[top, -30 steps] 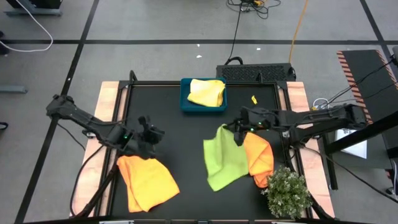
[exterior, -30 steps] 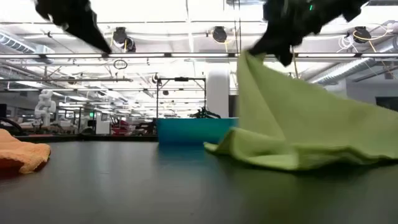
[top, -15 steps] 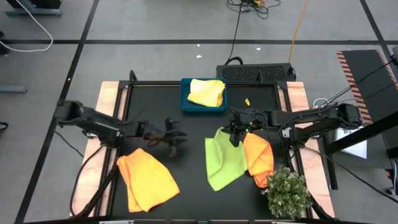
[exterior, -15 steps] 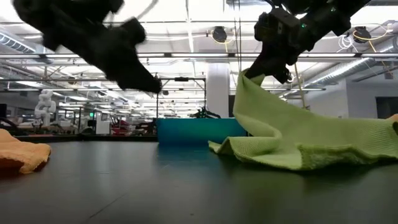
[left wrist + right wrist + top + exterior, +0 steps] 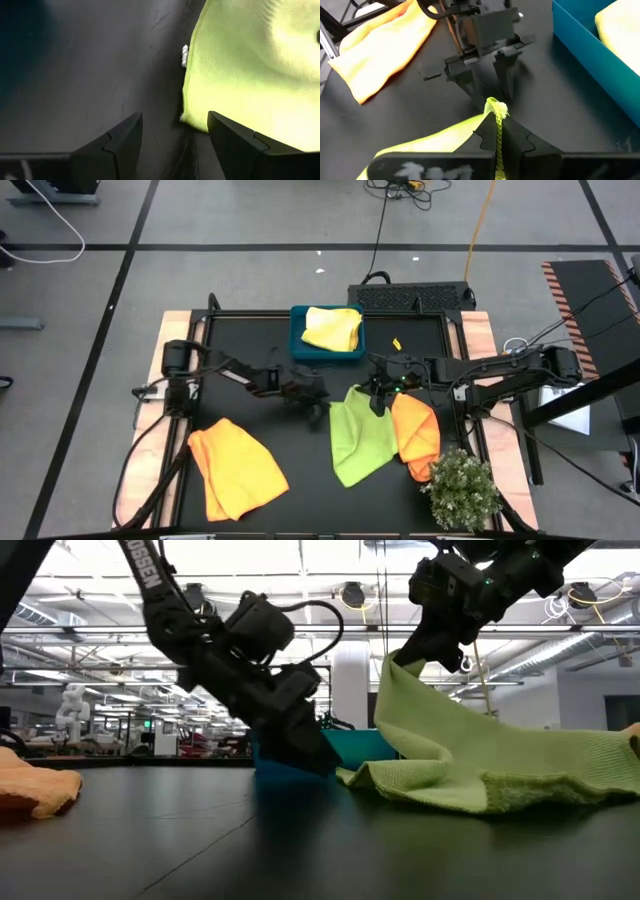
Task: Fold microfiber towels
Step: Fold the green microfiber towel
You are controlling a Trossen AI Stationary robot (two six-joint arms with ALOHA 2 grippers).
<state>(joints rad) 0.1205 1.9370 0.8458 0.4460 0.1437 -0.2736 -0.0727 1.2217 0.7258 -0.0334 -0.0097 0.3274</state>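
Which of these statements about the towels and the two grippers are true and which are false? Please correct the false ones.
1. The right gripper is shut on a corner of the lime green towel. True.
2. The left gripper holds the orange towel. False: it is open beside the lime green towel's edge, holding nothing.
3. A pale yellow towel lies in the teal tray. True.
4. The lime green towel lies flat on the table. False: one corner is lifted.
5. The plant stands in the tray. False: it stands at the table's near right corner.

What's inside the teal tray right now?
The teal tray holds the pale yellow towel, bunched and filling most of it. Whether anything lies beneath that towel cannot be seen, since the cloth covers the tray floor.
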